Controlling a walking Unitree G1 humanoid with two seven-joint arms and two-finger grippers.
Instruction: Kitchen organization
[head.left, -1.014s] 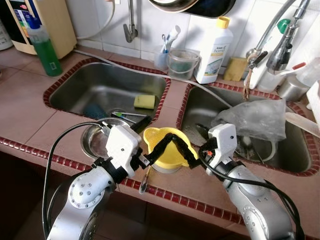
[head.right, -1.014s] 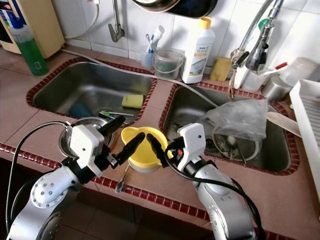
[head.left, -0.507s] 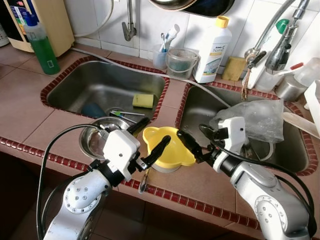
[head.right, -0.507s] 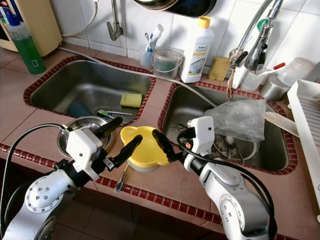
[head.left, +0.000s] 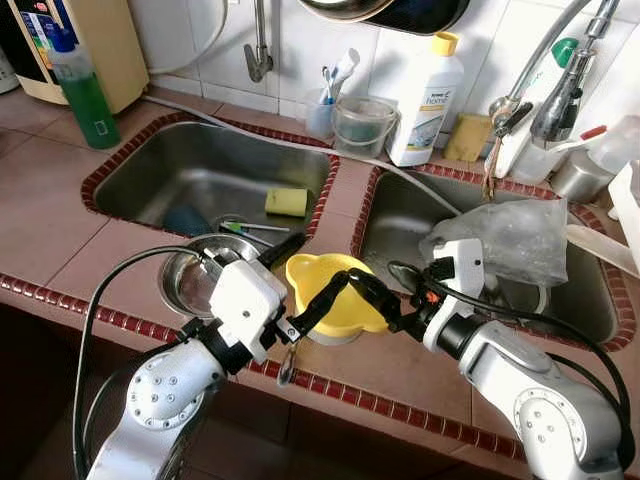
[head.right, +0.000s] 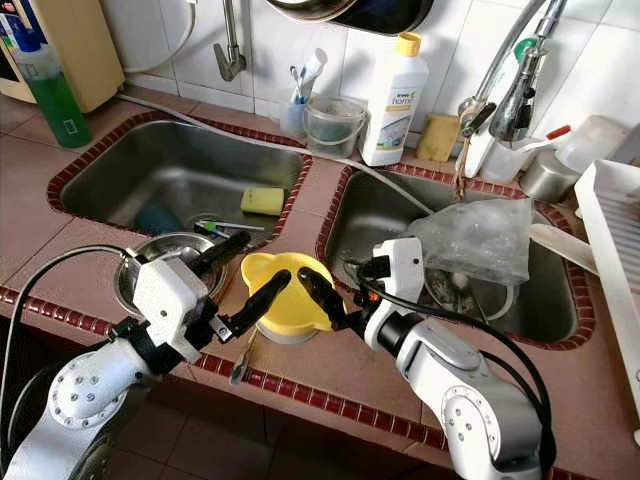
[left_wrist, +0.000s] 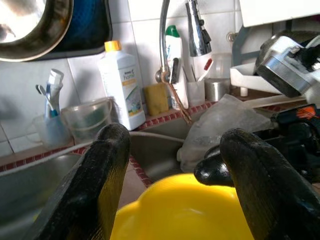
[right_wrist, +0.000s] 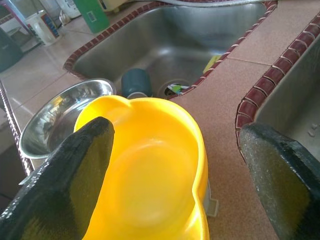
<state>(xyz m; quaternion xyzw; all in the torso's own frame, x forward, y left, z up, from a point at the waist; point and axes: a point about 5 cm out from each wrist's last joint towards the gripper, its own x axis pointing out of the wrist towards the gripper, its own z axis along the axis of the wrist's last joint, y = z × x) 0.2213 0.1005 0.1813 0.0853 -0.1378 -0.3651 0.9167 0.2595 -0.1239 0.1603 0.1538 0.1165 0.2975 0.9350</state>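
A yellow plastic bowl (head.left: 338, 300) with a lobed rim rests on the tiled counter strip between the two sinks. My left gripper (head.left: 303, 272) is open at its near-left side, one finger (head.left: 322, 295) above the yellow bowl, the other above the steel bowl (head.left: 192, 283). In the left wrist view the yellow bowl (left_wrist: 185, 210) sits low between the spread fingers. My right gripper (head.left: 378, 295) is open at the bowl's right edge. The right wrist view has one finger (right_wrist: 65, 185) over the yellow bowl (right_wrist: 150, 175) and the other beyond the counter strip.
Left sink (head.left: 150, 180) holds a yellow sponge (head.left: 287, 202) and a dark cup (right_wrist: 136, 82). A crumpled plastic bag (head.left: 510, 235) fills the right sink. A utensil (head.left: 288, 365) lies at the counter edge. Green bottle (head.left: 88, 95), white bottle (head.left: 427, 100) and dish rack (head.right: 615, 250) stand around.
My right gripper, drawn back to the right half a second ago, has come back in against the yellow bowl's right rim. The left gripper and the bowl have stayed put.
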